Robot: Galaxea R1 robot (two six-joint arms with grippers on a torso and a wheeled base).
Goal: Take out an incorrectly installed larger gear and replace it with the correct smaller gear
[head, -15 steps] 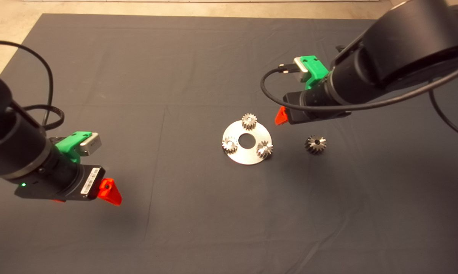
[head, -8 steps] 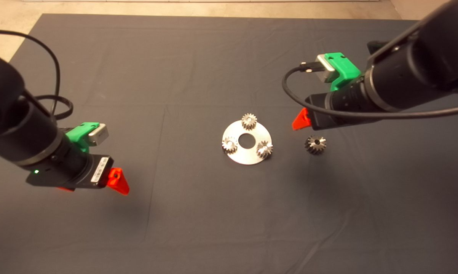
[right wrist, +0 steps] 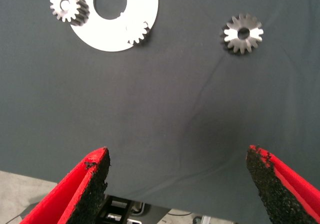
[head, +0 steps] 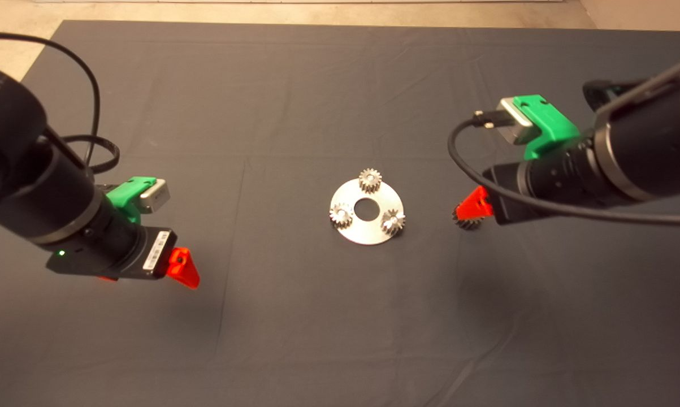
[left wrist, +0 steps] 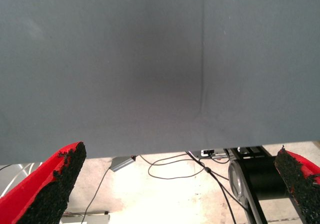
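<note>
A round silver plate [head: 368, 230] lies mid-mat with three small gears standing on it. The darker smaller gear [head: 369, 180] stands at the plate's far edge. Two paler ones [head: 341, 215] [head: 392, 221] stand at its near edge. The larger gear [head: 467, 224] lies flat on the mat to the right of the plate, partly covered from above by my right gripper [head: 473, 206]. The right wrist view shows the larger gear [right wrist: 242, 33] apart from the plate [right wrist: 115, 34], and the right gripper [right wrist: 177, 184] wide open and empty. My left gripper [head: 182, 268] hovers open at the left over bare mat.
The dark mat [head: 294, 316] has creases and a seam line left of the plate. Pale floor runs beyond the mat's far edge [head: 317, 11]. In the left wrist view, cables [left wrist: 170, 166] lie on the floor past the mat's edge.
My right arm has drawn back to the right and nearer, from beside the plate's far gear to above the larger gear. The left gripper has crept slightly toward the middle. The gears have not moved.
</note>
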